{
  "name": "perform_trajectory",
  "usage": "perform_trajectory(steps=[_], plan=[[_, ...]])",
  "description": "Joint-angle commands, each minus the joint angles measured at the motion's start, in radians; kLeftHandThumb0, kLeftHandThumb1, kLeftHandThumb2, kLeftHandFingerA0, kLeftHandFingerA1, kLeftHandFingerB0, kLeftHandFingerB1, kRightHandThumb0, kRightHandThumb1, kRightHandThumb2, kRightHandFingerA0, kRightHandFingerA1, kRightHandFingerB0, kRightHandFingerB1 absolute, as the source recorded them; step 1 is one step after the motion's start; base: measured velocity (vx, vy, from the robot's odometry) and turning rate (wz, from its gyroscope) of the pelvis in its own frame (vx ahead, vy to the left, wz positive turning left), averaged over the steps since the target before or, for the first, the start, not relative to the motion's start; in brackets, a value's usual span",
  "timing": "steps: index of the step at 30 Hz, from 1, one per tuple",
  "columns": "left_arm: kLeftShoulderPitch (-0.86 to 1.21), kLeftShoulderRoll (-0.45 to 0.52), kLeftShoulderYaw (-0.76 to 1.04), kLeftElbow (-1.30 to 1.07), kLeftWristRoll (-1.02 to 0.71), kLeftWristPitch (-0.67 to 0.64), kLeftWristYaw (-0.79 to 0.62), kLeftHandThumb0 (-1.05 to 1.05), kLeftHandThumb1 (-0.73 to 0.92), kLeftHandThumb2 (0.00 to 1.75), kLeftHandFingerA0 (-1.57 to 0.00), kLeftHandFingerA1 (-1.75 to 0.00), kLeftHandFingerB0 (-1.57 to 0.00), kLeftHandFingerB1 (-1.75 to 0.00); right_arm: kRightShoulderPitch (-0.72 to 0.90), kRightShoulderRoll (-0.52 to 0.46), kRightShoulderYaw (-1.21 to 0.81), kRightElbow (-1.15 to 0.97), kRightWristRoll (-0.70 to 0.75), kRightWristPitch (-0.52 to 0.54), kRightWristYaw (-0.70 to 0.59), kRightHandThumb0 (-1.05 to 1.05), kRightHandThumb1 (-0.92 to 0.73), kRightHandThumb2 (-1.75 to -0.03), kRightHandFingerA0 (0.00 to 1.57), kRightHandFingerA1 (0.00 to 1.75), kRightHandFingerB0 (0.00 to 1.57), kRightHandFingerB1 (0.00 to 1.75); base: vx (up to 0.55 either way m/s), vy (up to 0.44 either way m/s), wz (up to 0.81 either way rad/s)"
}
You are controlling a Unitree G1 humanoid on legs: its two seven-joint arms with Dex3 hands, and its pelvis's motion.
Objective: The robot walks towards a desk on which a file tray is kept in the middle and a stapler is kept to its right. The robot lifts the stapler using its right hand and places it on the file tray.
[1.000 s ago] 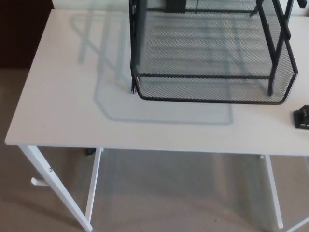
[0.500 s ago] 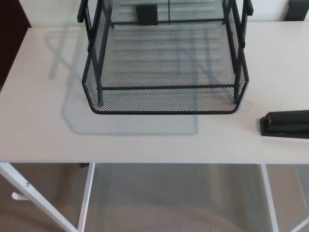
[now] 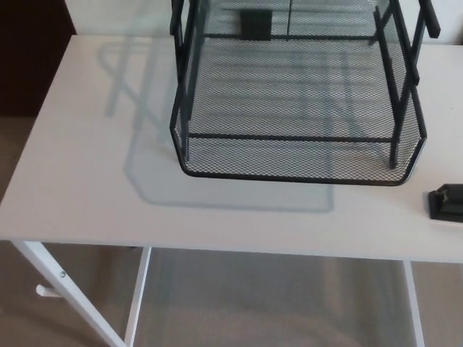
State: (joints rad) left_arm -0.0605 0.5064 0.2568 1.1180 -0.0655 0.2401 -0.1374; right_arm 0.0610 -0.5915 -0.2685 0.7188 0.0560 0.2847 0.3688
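A black wire-mesh file tray [image 3: 296, 155] stands on the white desk [image 3: 87, 166], filling the upper middle of the head view; its top runs out of the picture. To the tray's right, at the picture's right edge, lies a black stapler [image 3: 446, 203], with only its near end showing. Neither of my hands appears in the picture.
The desk's front edge crosses the lower part of the view, with white legs [image 3: 69, 293] and beige carpet [image 3: 268, 303] below it. A dark piece of furniture [image 3: 32, 58] stands beyond the desk's left end. A small black block [image 3: 255, 23] sits behind the tray.
The whole picture has shifted: the camera has swung left, so the tray sits further right and less of the stapler shows. Nothing on the desk has moved.
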Motion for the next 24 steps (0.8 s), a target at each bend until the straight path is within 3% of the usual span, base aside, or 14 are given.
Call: perform_trajectory(steps=[1, 2, 3, 7, 9, 12, 13, 14, 15, 16, 17, 19, 22, 24], plan=[[0.012, 0.012, 0.014, -0.005, -0.015, -0.014, -0.011, -0.68, 0.84, 0.66, -0.27, -0.58, -0.18, -0.37, -0.023, 0.01, -0.051, 0.043, 0.038, 0.019, -0.045, -0.42, -0.61, -0.59, 0.06, 0.38, 0.09, 0.25, 0.0, 0.0, 0.0], [0.01, 0.011, 0.012, -0.005, -0.011, -0.01, -0.007, -0.68, 0.68, 1.0, -0.26, -0.6, -0.15, -0.48, -0.024, 0.004, -0.04, 0.053, 0.025, 0.01, -0.038, -0.45, -0.62, -0.6, 0.05, 0.36, 0.1, 0.24, 0.0, 0.0, 0.0], [0.008, 0.011, 0.015, -0.008, -0.013, -0.004, -0.004, -0.69, 0.68, 1.0, -0.28, -0.63, -0.14, -0.48, -0.022, 0.003, -0.035, 0.052, 0.02, 0.006, -0.033, -0.49, -0.58, -0.68, 0.05, 0.36, 0.09, 0.29, 0.0, 0.0, 0.0], [0.007, 0.014, 0.014, -0.014, -0.012, -0.001, -0.005, -0.67, 0.69, 1.01, -0.24, -0.59, -0.11, -0.47, -0.02, 0.017, -0.042, 0.029, 0.04, 0.026, -0.027, -0.42, -0.57, -0.59, 0.05, 0.37, 0.11, 0.27, 0.0, 0.0, 0.0], [0.017, 0.015, 0.039, -0.016, -0.033, -0.014, -0.006, -0.66, 0.69, 0.99, -0.24, -0.6, -0.08, -0.47, -0.016, 0.026, -0.051, 0.017, 0.054, 0.041, -0.022, -0.46, -0.55, -0.67, 0.05, 0.32, 0.08, 0.29, 0.0, 0.0, 0.0], [0.014, 0.014, 0.08, -0.031, -0.053, -0.044, 0.02, -0.67, 0.69, 1.0, -0.25, -0.6, -0.12, -0.49, -0.03, 0.001, -0.049, 0.003, 0.037, 0.072, -0.047, -0.4, -0.59, -0.61, 0.05, 0.39, 0.08, 0.23, 0.0, 0.0, 0.0], [0.01, 0.029, 0.09, -0.045, -0.054, -0.06, 0.012, -0.66, 0.9, 0.66, -0.28, -0.6, -0.12, -0.37, -0.066, -0.011, -0.133, -0.025, 0.089, 0.221, -0.118, -0.27, -0.58, -1.03, 0.03, 0.52, 0.0, 0.5, 0.0, 0.0, 0.0], [0.009, 0.03, 0.093, -0.047, -0.053, -0.061, 0.01, -0.66, 0.9, 0.66, -0.28, -0.6, -0.12, -0.37, -0.07, -0.01, -0.145, -0.031, 0.093, 0.241, -0.126, -0.27, -0.58, -1.03, 0.03, 0.52, 0.0, 0.5, 0.0, 0.0, 0.0], [0.006, 0.049, 0.11, -0.053, -0.066, -0.05, -0.005, -0.69, 0.71, 1.04, -0.25, -0.62, -0.05, -0.46, -0.086, -0.015, -0.235, -0.061, 0.15, 0.283, -0.161, -0.35, -0.63, -0.59, 0.0, 0.3, 0.01, 0.23, 0.0, 0.0, 0.0], [0.005, 0.061, 0.125, -0.055, -0.077, -0.067, -0.028, -0.68, 0.71, 1.04, -0.24, -0.63, -0.05, -0.45, -0.116, -0.036, -0.28, -0.074, 0.152, 0.348, -0.213, -0.45, -0.63, -0.59, 0.15, 0.42, 0.0, 0.21, 0.0, 0.0, 0.0], [0.002, 0.072, 0.131, -0.052, -0.077, -0.083, -0.036, -0.68, 0.72, 1.04, -0.25, -0.63, -0.05, -0.45, -0.137, -0.05, -0.301, -0.072, 0.15, 0.324, -0.225, -0.43, -0.64, -0.6, 0.0, 0.34, 0.0, 0.13, 0.0, 0.0, 0.0], [-0.01, 0.09, 0.148, -0.044, -0.084, -0.086, -0.041, -0.7, 0.71, 1.07, -0.23, -0.62, -0.04, -0.43, -0.221, -0.084, -0.345, -0.017, 0.15, 0.275, -0.266, -0.47, -0.54, -0.7, 0.0, 0.18, 0.0, 0.03, 0.0, 0.0, 0.0], [-0.033, 0.093, 0.171, -0.033, -0.092, -0.074, -0.035, -0.7, 0.71, 1.06, -0.23, -0.61, -0.04, -0.43, -0.296, -0.113, -0.389, 0.022, 0.157, 0.188, -0.272, -0.6, -0.47, -0.77, 0.0, 0.32, 0.0, 0.0, 0.0, 0.0, 0.0], [-0.05, 0.088, 0.175, -0.018, -0.086, -0.076, -0.022, -0.69, 0.71, 1.06, -0.25, -0.62, -0.04, -0.42, -0.396, -0.144, -0.437, 0.072, 0.178, 0.227, -0.309, -0.57, -0.42, -0.76, 0.0, 0.34, 0.0, 0.09, 0.0, 0.0, 0.0]])
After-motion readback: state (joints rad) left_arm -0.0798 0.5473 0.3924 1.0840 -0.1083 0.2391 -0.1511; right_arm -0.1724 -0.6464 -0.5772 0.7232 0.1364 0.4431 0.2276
